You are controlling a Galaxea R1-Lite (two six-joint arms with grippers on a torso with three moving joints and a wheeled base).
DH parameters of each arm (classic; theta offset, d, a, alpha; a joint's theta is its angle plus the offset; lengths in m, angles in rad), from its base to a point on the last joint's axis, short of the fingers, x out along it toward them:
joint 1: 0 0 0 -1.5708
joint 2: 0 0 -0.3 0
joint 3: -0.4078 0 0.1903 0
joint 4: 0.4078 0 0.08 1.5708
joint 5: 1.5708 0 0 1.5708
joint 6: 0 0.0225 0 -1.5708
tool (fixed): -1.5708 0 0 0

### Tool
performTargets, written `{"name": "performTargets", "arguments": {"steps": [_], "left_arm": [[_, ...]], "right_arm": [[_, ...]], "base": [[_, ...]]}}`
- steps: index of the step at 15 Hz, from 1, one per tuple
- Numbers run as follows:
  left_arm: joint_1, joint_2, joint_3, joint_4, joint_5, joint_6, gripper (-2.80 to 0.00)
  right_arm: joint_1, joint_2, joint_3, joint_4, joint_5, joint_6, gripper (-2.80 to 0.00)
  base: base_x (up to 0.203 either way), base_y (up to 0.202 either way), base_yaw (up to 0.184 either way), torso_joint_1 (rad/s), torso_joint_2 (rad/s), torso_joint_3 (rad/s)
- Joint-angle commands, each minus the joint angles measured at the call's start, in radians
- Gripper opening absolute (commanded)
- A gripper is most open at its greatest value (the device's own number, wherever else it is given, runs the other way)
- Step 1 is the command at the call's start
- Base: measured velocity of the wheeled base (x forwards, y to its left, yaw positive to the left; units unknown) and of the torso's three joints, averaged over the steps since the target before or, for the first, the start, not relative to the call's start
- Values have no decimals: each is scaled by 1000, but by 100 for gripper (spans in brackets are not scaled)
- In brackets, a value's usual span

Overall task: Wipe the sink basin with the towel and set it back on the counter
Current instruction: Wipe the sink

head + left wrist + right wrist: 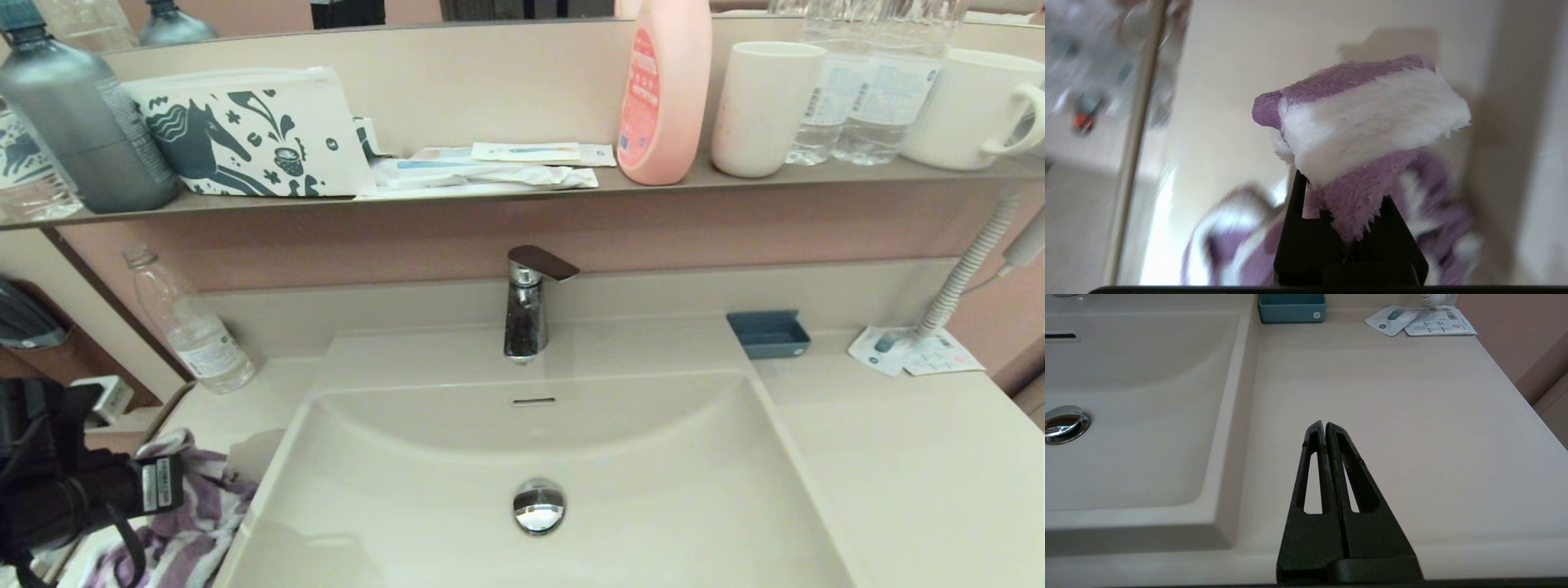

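Observation:
The purple and white striped towel (189, 513) is bunched on the counter (898, 474) left of the sink basin (653, 490), at the near left corner. My left gripper (1343, 192) is shut on a fold of the towel (1372, 114), which sticks up past the black fingers (1296, 212); the rest hangs below. In the head view only the left arm (65, 490) shows, its fingers hidden behind it. The basin holds a chrome drain plug (539, 506) and an overflow slot (533, 401). My right gripper (1325, 424) is shut and empty, low over the counter (1392, 416) right of the basin (1126, 416).
A chrome faucet (526, 306) stands behind the basin. A small blue tray (768, 334) and paper packets (914, 351) lie at the back right, a clear bottle (192, 327) at the back left. The shelf (490, 196) above carries bottles, cups and a horse-print pouch (245, 135).

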Motion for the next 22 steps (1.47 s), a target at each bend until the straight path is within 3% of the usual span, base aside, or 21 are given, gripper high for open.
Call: {"name": "performTargets", "arguments": {"steps": [1,9,11,12,16,20,22], "left_arm": [[-3,-64,20,49,53,1,-280],[55,-177,136,143,61,4,-280],[63,-225,140,222,61,2,-280],[64,-250,141,253,60,1,0],[63,-326,118,324,61,5,0],[48,-378,7,573,90,2,0],[44,-367,-40,625,107,0,0]], "right_arm": [[0,0,0,0,0,-1,-280],[0,0,0,0,0,-1,-280],[0,0,0,0,0,-1,-280],[0,0,0,0,0,-1,-280],[0,0,0,0,0,-1,-280],[0,0,0,0,0,-1,-280],[0,0,0,0,0,-1,-280]], "base": [[0,0,0,0,0,0],[0,0,0,0,0,0],[0,0,0,0,0,0],[0,0,0,0,0,0],[0,0,0,0,0,0],[0,0,0,0,0,0],[0,0,0,0,0,0]]}}
